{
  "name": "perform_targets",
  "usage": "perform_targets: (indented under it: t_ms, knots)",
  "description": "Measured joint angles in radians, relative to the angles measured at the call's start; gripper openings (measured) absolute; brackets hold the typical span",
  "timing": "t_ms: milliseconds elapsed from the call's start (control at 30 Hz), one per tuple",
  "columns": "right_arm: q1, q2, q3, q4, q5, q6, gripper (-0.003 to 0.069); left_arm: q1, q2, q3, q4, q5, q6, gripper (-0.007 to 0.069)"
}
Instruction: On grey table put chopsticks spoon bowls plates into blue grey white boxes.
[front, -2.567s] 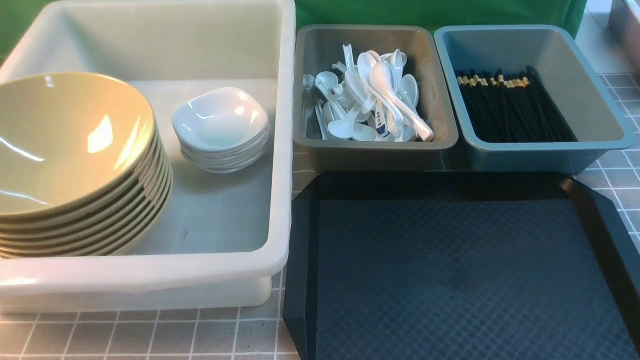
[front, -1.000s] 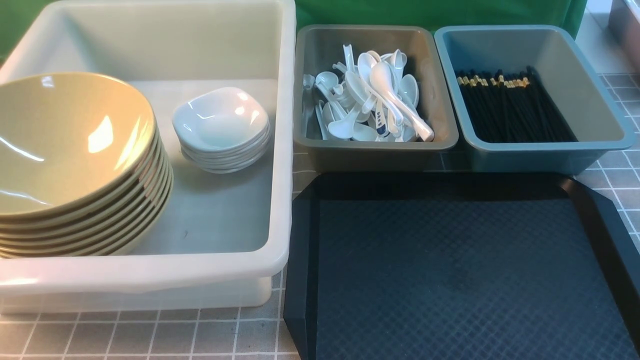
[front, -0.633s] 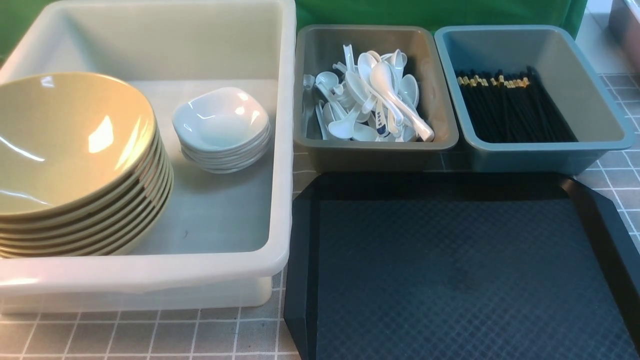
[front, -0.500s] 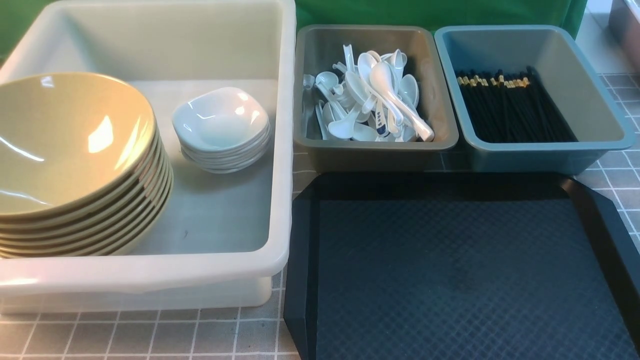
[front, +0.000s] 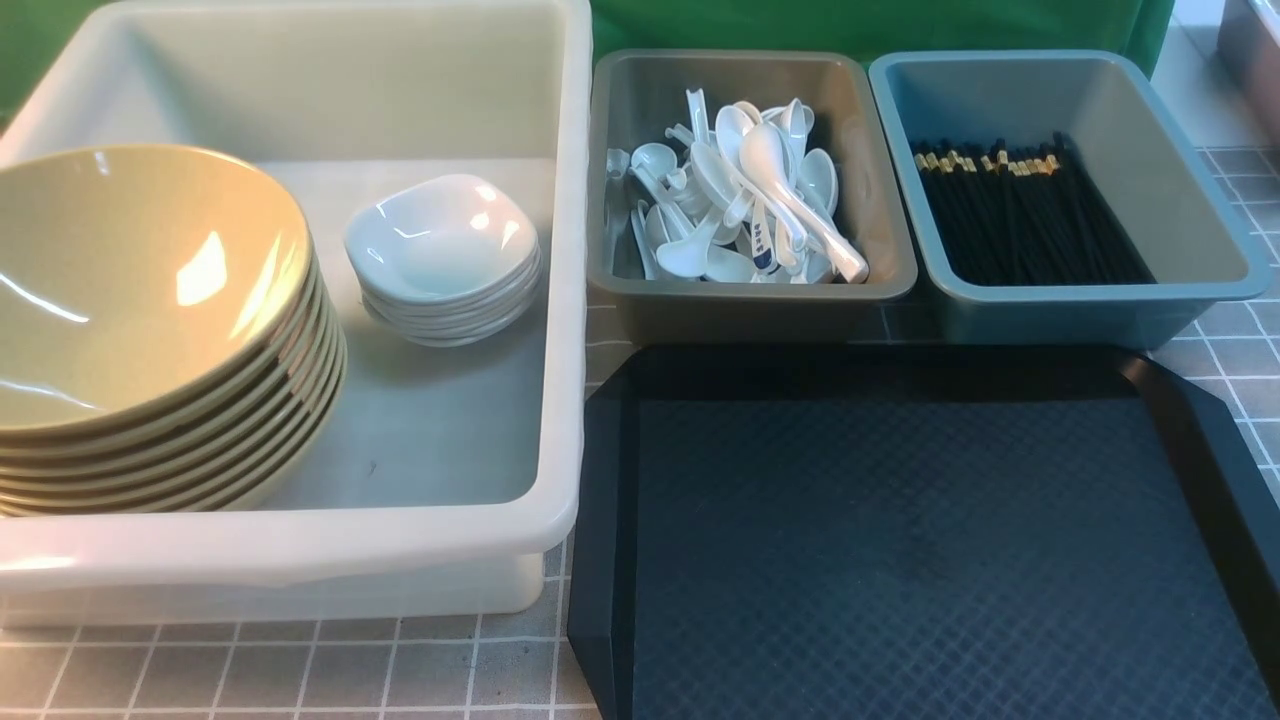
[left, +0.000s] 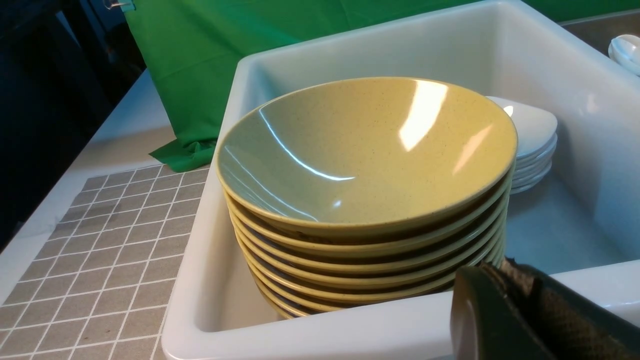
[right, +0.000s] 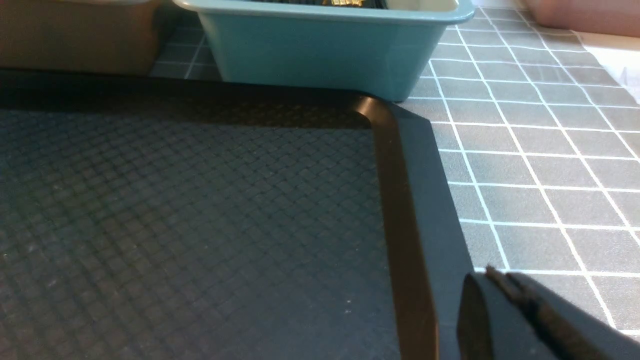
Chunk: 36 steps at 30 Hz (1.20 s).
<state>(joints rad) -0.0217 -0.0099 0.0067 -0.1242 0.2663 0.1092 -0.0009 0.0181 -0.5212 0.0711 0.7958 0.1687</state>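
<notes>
Tableware is sitting sorted on the grey table (front: 300, 670). The white box (front: 300, 545), the biggest thing, is filling the front view from 9 to 11 o'clock; the black tray (front: 900, 560) is lying at 5 o'clock, touching its side. The bowls (front: 140, 300) are standing stacked inside the white box at 9 o'clock, with the plates (front: 445, 255) stacked just beside them, toward 10 o'clock. The blue box (front: 1060, 300) is sitting at 2 o'clock, holding the chopsticks (front: 1020, 225) side by side, gold bands at the far end. The grey box (front: 740, 295) is sitting at 12 o'clock between the other two, with the spoon (front: 800, 205) lying on top of a heap of white spoons (front: 690, 255). The left gripper (left: 492, 280) is hovering at the white box's near rim, jaws pressed together, empty. The right gripper (right: 500, 280) is hovering by the tray's edge, jaws likewise pressed together.
</notes>
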Motion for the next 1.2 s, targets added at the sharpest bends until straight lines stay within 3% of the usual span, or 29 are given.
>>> perform_targets:
  t_ms: [500, 800, 867, 1033, 1200]
  knots:
    - [0.000, 0.000, 0.000, 0.000, 0.000, 0.000, 0.0010, 0.000, 0.000, 0.053, -0.008, -0.040, -0.001, -0.0011]
    - [0.000, 0.000, 0.000, 0.000, 0.000, 0.000, 0.0020, 0.048, -0.004, 0.392, -0.024, -0.586, -0.003, -0.0011]
    - [0.000, 0.000, 0.000, 0.000, 0.000, 0.000, 0.0022, 0.057, -0.018, 0.467, -0.034, -0.647, -0.009, -0.0011]
    - [0.000, 0.000, 0.000, 0.000, 0.000, 0.000, 0.0024, 0.060, -0.030, 0.547, -0.071, -0.663, -0.017, -0.0011]
    - [0.000, 0.000, 0.000, 0.000, 0.000, 0.000, 0.0029, 0.060, -0.030, 0.548, -0.071, -0.578, -0.023, -0.0011]
